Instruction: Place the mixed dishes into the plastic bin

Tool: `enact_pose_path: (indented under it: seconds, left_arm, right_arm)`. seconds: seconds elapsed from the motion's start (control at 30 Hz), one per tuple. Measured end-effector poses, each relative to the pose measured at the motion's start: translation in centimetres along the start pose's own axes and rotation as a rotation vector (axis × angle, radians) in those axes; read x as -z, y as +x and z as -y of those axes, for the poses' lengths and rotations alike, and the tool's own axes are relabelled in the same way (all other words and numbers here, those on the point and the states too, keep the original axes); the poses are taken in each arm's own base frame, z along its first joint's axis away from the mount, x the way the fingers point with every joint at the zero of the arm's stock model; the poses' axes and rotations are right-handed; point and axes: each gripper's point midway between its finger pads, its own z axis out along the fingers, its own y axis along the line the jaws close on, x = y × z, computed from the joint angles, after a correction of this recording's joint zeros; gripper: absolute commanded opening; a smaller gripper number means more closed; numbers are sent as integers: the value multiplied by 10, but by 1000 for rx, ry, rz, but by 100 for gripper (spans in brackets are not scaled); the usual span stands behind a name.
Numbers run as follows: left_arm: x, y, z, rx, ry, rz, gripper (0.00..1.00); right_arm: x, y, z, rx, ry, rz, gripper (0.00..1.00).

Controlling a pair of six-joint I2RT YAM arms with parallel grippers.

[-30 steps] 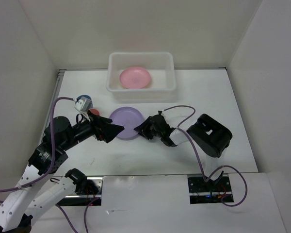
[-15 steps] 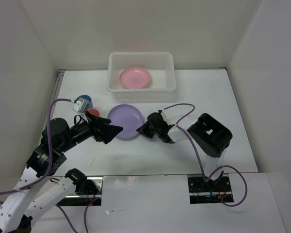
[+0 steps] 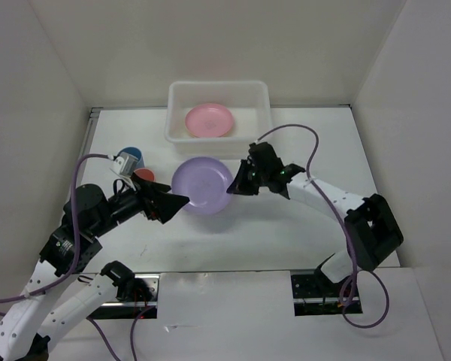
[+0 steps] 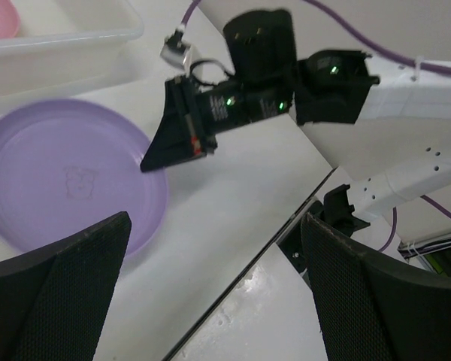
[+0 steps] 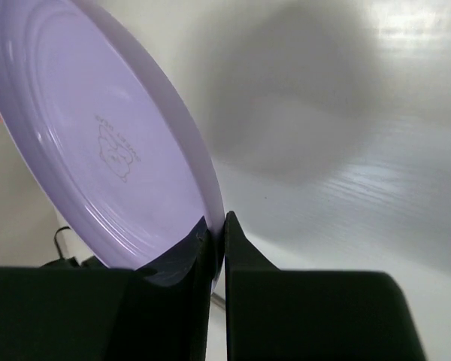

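Nearest the bases, the left hand [image 3: 173, 197] was seen with its fingers spread wide and nothing between them, poised just beside the near-left edge of the purple plate [image 3: 201, 184] without touching it. In the left wrist view only the surface [image 3: 323, 150] and the plate were framed between those parted fingers.

A little farther out, the right hand [image 3: 237, 184] was found clenched on the plate's right rim. In the right wrist view the rim was pinched thinly between the two fingers [image 5: 203, 248]. The plate was held tilted and was judged to be clear of the surface. Off the plate's left side, the red cup [image 3: 144, 175] and, beyond it, the blue cup [image 3: 132, 157] were left standing close together on the surface.

Farthest back lay the bin [image 3: 218, 139], its long axis running left to right. The pink plate [image 3: 209, 120] was already resting in it, towards the left of centre. The bin was placed directly beyond the held plate and slightly left of the right hand, near but not touching. The carry was therefore judged to belong to the right arm: a short move away from the bases, over the near rim, with the top of the pink plate as the likely spot.
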Motion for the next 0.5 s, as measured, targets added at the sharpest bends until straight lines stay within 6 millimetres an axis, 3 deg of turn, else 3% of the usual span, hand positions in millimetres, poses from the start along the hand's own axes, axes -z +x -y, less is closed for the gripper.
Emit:
enact_pose_path:
  seconds: [0.13,0.23,0.33,0.43,0.5]
  left_arm:
    - [3,-3,-1,-3,-13,18,100]
    - [14,-13,0,-12,-31,68,100]
    - [34,-34,9,-30,-37,153,100]
    - [53,-59,23,-51,-19,245,100]
    - [57,-66,26,-57,-20,270,100]
  right_arm:
    - [29,-55,-36,64,-85,51,0]
    - [52,-118,-76,112,-179,155,0]
    - [67,-188,-96,132,-235,277,0]
    - [54,-247,-98,129,-226,348,0]
    - [30,-275,-92,123,-202,367,0]
